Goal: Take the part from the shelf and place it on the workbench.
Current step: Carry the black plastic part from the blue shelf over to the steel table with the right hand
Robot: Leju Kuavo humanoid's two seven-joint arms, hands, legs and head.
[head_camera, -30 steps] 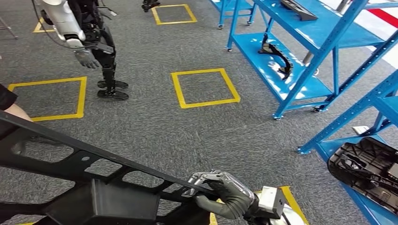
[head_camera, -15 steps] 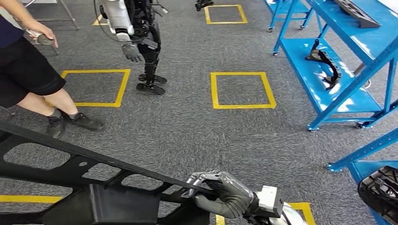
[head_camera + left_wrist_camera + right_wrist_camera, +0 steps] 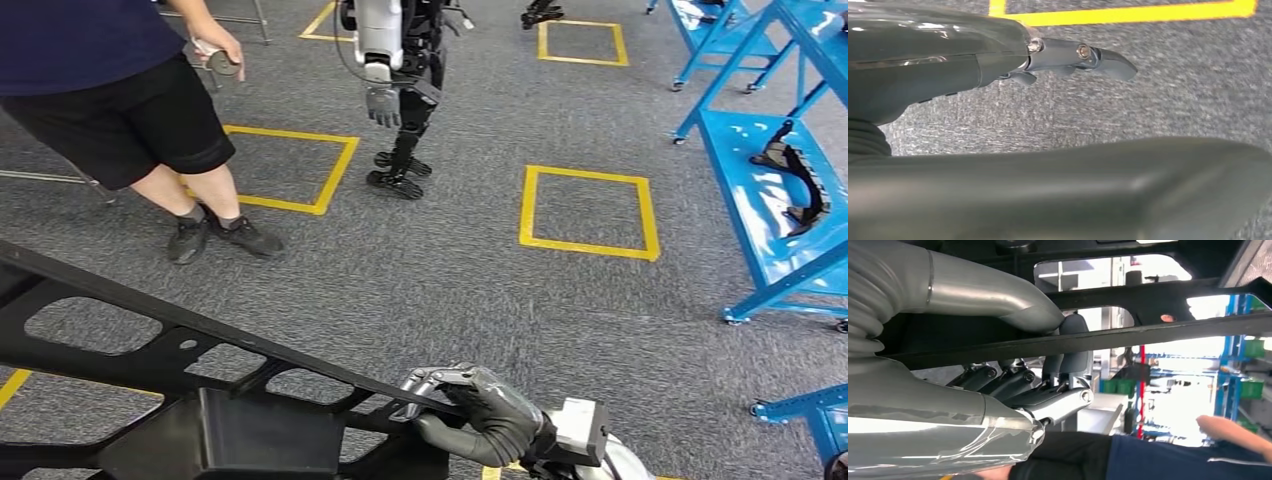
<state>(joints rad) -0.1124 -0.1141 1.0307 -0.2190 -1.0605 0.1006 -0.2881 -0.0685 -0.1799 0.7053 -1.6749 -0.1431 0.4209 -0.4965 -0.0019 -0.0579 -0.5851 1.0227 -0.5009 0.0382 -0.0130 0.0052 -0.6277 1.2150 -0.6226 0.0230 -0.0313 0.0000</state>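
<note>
Part (image 3: 200, 400), a large black openwork frame, is held low in the head view, its long axis running from about 4 o'clock at the right hand (image 3: 480, 415) up toward 10 o'clock at the picture's left edge. Dark fingers (image 3: 440, 380) of that hand curl over the frame's thin upper rail while the thumb closes from beneath, so the rail is pinched between them; in the right wrist view the same rail (image 3: 1088, 342) passes between the grey thumb (image 3: 998, 302) and the darker fingers (image 3: 1013, 382). The left hand (image 3: 998, 65) appears in the left wrist view with one finger (image 3: 1098, 57) stretched out over grey carpet (image 3: 1098, 110) and a yellow tape line (image 3: 1123, 12); whether it touches the frame cannot be told. No writing or label on the frame can be read. Beyond the frame, at 11 o'clock, a person (image 3: 110, 90) in dark shorts stands on the carpet holding a small object; at 12 o'clock stands another humanoid robot (image 3: 395, 90); at 1 o'clock lies a yellow taped square (image 3: 590, 210); at 2 o'clock is a blue shelf (image 3: 760, 210) carrying a curved black piece (image 3: 800, 180).
</note>
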